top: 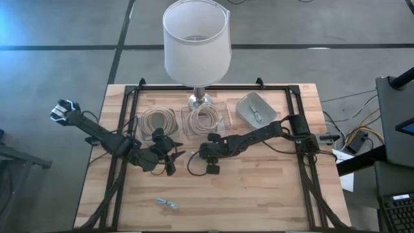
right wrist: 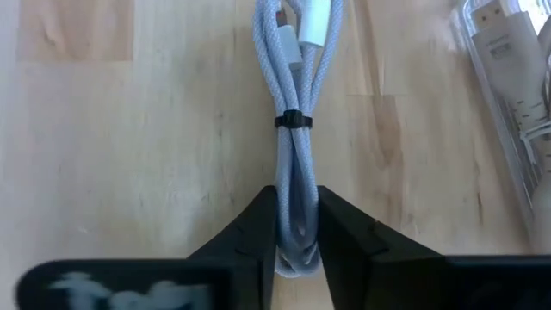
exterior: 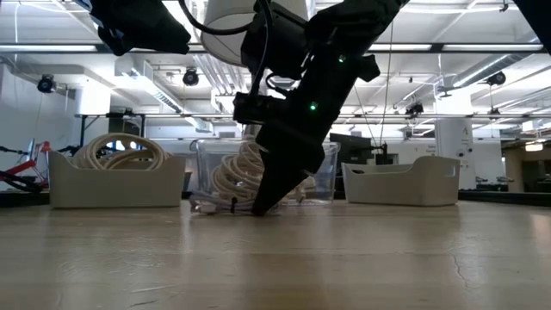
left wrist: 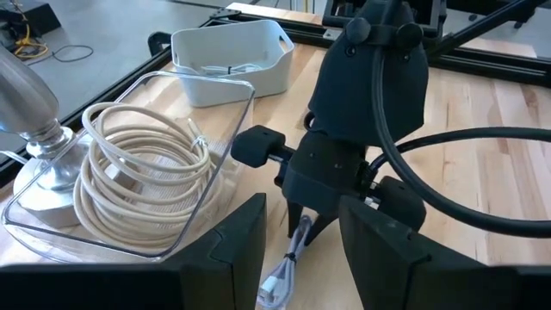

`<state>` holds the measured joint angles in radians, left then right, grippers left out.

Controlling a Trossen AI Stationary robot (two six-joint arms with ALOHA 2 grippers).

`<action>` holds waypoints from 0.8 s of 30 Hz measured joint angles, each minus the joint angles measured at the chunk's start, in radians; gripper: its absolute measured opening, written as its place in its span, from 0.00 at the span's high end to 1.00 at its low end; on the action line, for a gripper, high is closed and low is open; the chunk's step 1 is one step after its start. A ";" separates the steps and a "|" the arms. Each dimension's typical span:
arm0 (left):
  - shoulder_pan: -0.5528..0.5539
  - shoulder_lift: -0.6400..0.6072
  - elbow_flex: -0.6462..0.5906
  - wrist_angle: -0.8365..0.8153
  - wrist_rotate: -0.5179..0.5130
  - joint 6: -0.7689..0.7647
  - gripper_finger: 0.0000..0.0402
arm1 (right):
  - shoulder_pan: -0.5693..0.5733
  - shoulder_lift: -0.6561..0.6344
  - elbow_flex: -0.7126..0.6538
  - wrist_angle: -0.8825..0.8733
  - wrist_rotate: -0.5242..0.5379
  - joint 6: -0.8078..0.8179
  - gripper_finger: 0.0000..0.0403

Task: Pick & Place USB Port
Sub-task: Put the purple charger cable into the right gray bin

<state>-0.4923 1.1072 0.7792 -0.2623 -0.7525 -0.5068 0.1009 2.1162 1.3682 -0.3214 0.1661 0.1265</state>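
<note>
A light grey braided USB cable [right wrist: 295, 129] is bundled with a black tie and lies on the wooden table in front of the clear bin. My right gripper [right wrist: 295, 207] points steeply down at the table's middle [top: 208, 158] and is shut on the cable. My left gripper [top: 169, 155] hovers just to its left with fingers open, facing the right gripper [left wrist: 344, 164] and touching nothing. The cable's white connector end [left wrist: 274, 288] shows between the left fingers. My right gripper pinches the bundle's looped end [right wrist: 295, 176] between its two fingers [right wrist: 263, 226], several strands together. The fingers come from above, slanting down, and lie along the bundle. The rest of the bundle stretches away from the fingers along the tabletop.
A lamp [top: 196, 45] stands at the far edge. In front of it are a clear bin [top: 206, 120] and a left bin [top: 157, 122], each holding coiled cream cable. A grey bin [top: 255, 109] sits far right. Another small cable bundle [top: 167, 203] lies near the front edge.
</note>
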 joint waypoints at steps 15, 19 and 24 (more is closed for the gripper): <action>0.000 0.000 0.000 0.000 0.000 0.007 0.62 | 0.008 -0.013 0.062 -0.145 0.009 -0.002 0.93; 0.000 0.000 0.000 0.000 0.000 0.007 0.62 | 0.018 -0.019 0.091 -0.163 0.009 0.001 0.93; 0.000 0.000 0.000 0.000 0.000 0.007 0.62 | 0.024 -0.019 0.120 -0.212 0.009 0.001 0.93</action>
<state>-0.4925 1.1072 0.7792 -0.2626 -0.7528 -0.4999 0.1253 2.0972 1.4880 -0.5331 0.1749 0.1272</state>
